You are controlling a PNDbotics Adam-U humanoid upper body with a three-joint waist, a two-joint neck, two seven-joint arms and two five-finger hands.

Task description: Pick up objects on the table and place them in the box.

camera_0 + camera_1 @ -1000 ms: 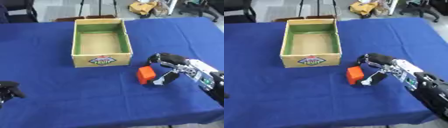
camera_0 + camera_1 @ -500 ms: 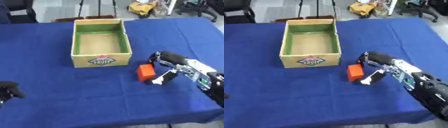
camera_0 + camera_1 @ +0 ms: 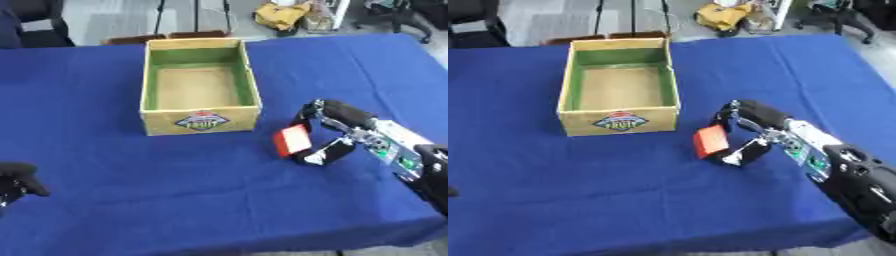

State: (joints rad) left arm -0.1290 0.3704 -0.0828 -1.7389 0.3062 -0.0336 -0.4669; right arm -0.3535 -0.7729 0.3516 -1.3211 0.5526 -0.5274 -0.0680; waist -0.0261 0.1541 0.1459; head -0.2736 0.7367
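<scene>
A small red-orange block [image 3: 291, 140] is pinched between the thumb and curled fingers of my right hand [image 3: 331, 131], just off the blue table and right of the box's front corner. The open cardboard box [image 3: 199, 91] with green inner walls and a label on its front stands at the middle of the table; nothing shows inside it. My left hand [image 3: 19, 183] shows dark at the lower left edge, idle, its shape unclear.
The blue cloth covers the whole table [image 3: 175, 200]. Beyond the far edge are chair legs and a yellow bag [image 3: 284, 12] on the floor. Bare cloth lies in front of the box and to its left.
My right hand has moved slightly left toward the box, with the red block still in it. The left hand has stayed in place.
</scene>
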